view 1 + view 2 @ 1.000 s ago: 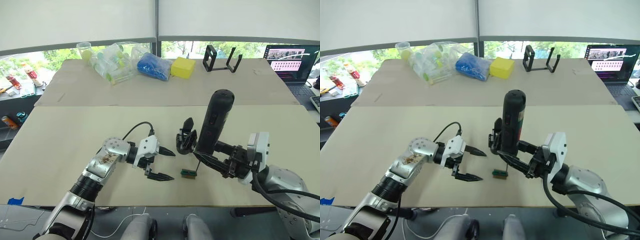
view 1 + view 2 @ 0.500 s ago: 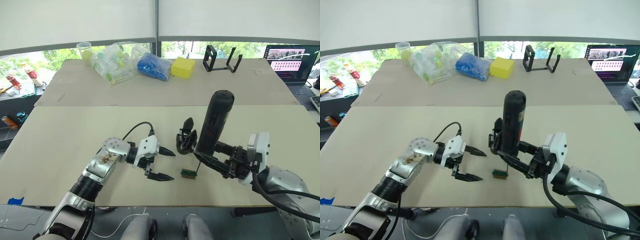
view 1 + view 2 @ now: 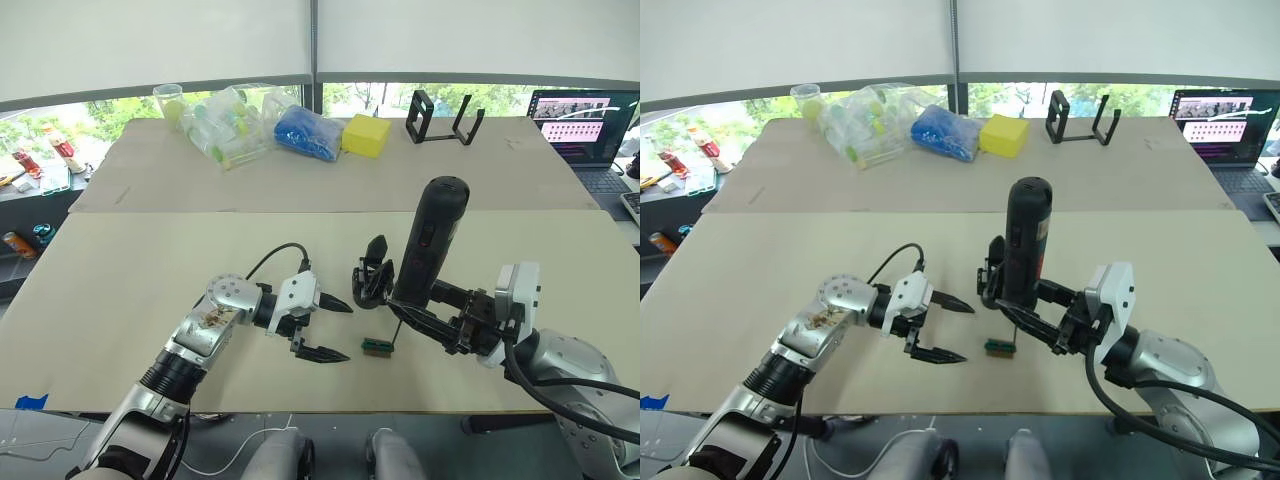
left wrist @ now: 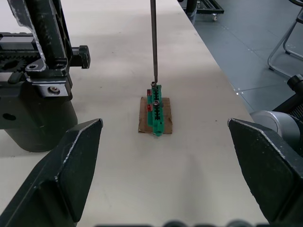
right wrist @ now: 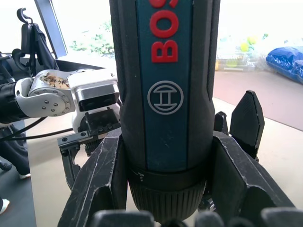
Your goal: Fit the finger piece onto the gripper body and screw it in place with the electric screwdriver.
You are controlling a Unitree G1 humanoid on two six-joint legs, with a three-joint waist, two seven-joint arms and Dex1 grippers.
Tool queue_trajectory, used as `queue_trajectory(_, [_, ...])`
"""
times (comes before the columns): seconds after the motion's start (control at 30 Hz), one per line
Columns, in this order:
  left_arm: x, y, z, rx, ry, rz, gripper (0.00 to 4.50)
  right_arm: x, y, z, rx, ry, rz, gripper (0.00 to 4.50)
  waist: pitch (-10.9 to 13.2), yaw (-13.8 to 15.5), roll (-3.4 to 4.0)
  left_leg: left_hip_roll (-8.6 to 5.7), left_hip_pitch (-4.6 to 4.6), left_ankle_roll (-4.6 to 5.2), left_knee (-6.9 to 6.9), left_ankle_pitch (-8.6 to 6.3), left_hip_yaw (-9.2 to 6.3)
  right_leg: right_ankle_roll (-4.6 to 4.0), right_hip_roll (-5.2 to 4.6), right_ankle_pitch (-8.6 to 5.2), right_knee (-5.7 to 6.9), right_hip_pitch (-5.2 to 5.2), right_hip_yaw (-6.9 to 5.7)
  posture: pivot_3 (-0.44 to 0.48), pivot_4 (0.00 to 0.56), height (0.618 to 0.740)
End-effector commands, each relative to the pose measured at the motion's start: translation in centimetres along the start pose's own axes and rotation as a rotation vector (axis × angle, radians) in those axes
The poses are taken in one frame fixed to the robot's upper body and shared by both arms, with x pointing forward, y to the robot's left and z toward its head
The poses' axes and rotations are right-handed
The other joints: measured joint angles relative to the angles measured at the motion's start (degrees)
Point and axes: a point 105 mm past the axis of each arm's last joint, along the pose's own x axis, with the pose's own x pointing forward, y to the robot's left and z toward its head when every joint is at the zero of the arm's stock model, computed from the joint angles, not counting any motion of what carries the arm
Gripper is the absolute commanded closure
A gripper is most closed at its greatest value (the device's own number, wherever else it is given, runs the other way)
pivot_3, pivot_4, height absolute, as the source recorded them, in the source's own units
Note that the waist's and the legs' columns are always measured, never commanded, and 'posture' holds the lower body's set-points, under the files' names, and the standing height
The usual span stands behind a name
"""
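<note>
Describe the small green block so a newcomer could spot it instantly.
Start at the near beige table, between the two end effectors. Below the upright electric screwdriver held in the right end effector, the thin metal bit comes down onto the small green block, which sits on a brown card. It is the one green thing there; the gripper body beside it is mostly black.

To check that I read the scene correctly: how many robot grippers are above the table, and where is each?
2. The left gripper hangs open beside the small green block. The right gripper holds the screwdriver upright over that block.
</note>
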Motion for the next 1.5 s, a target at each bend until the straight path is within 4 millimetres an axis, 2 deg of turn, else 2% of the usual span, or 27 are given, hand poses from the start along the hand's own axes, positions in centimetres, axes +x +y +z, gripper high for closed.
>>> queue_trajectory(0.03, [0.00, 0.02, 0.93, 0.052, -0.010, -0.002, 0.00, 0.23, 0.69, 1.53, -0.035, -0.049, 0.038, 2.59, 0.0, 0.0, 0.00, 0.00, 0.00, 0.00, 0.00, 0.00, 0.00, 0.00, 0.00, 0.00, 0.00, 0.00, 0.00, 0.000, 0.150, 0.740])
queue_trajectory(1.17, [-0.11, 0.17, 0.87, 0.056, -0.002, 0.003, 0.00, 0.43, -0.03, 1.44, -0.027, -0.050, 0.026, 2.59, 0.0, 0.0, 0.00, 0.00, 0.00, 0.00, 0.00, 0.00, 0.00, 0.00, 0.00, 0.00, 0.00, 0.00, 0.00, 0.000, 0.150, 0.740])
queue_trajectory(1.5, [-0.13, 0.13, 0.81, 0.057, -0.001, 0.004, 0.00, 0.15, 0.43, 1.16, -0.019, -0.040, 0.034, 2.59, 0.0, 0.0, 0.00, 0.00, 0.00, 0.00, 0.01, 0.00, 0.00, 0.00, 0.00, 0.00, 0.00, 0.00, 0.00, 0.000, 0.150, 0.740])
